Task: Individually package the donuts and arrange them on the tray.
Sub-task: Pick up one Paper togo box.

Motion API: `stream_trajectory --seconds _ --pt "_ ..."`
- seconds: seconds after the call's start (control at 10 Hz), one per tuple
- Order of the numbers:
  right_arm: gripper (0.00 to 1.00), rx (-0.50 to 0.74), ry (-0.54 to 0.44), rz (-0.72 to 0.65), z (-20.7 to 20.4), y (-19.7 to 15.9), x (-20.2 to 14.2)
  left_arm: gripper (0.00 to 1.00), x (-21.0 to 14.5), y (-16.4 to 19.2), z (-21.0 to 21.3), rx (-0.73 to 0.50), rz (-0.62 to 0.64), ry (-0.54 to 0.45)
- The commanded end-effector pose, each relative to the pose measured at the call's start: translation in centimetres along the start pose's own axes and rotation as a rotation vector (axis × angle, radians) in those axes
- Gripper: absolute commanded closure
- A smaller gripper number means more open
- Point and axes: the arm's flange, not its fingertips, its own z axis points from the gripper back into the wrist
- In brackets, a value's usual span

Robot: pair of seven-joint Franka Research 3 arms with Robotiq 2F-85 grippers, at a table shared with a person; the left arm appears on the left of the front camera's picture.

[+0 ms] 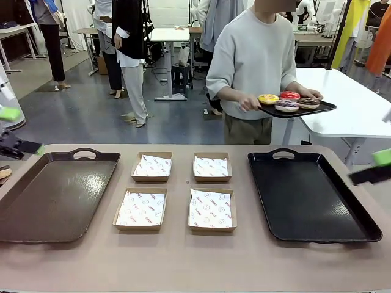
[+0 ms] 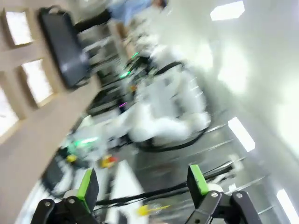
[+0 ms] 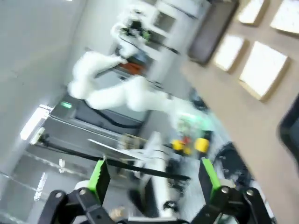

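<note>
Front view, seen from the robot's side of the worktop (image 1: 183,262). A brown tray (image 1: 55,195) lies along the left edge and a black tray (image 1: 311,195) along the right edge. Four cardboard boxes stand between them in two rows: far-left box (image 1: 152,179), far-right box (image 1: 212,179), near-left box (image 1: 139,227) and near-right box (image 1: 211,229). Each is lined with printed paper, and the print is too small to read.

Beyond the far edge a person (image 1: 253,55) holds a small dark tray (image 1: 327,107) off the worktop, with both hands on it. On it sit the yellow donut (image 1: 268,98), red donut (image 1: 289,95), purple-and-white donut (image 1: 287,106) and chocolate donut (image 1: 309,103). They crowd together, each partly covering the next.

Both grippers are cut off by the picture's side edges here, so little more than green pads and black fingers shows.

Wrist views, both heavily blurred. The left gripper (image 2: 142,182) has its jaws spread wide with nothing between them, and the right gripper (image 3: 153,176) likewise. Behind each, the worktop runs tilted across an upper corner with pale boxes and a dark tray. The opposite white arm is blurred but its shape is readable.
</note>
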Motion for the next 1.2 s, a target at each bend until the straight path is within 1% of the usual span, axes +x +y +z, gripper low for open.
stream_trajectory --seconds 0.0,0.2,0.3,0.4,0.5,0.6,0.8,1.1 --pt "0.0 0.409 -0.287 -0.358 4.5 -3.0 -1.2 0.0 -1.3 1.3 2.8 -0.163 0.189 -0.264" --pt "0.0 0.385 -0.373 -0.411 7.8 -4.6 -3.5 0.0 -3.2 1.9 5.3 -0.098 0.215 -0.334" --pt "0.0 0.344 -0.399 -0.449 9.1 -5.5 -4.1 0.0 -4.0 2.4 6.4 -0.023 0.237 -0.36" --pt "0.0 0.286 -0.425 -0.478 10.1 -6.1 -4.4 0.0 -4.5 2.9 7.4 0.048 0.255 -0.368" --pt "0.0 0.267 -0.433 -0.498 10.6 -6.5 -4.5 0.0 -4.9 3.2 7.9 0.115 0.269 -0.353" --pt "0.0 0.241 -0.434 -0.516 10.8 -6.9 -4.4 0.0 -5.0 3.6 8.3 0.152 0.289 -0.339" --pt "0.0 0.131 -0.421 -0.55 11.1 -7.3 -4.5 0.0 -5.5 4.5 9.4 0.229 0.344 -0.292" --pt "0.0 -0.019 -0.357 -0.562 10.2 -6.5 -4.1 0.0 -5.5 4.9 9.8 0.277 0.36 -0.263"
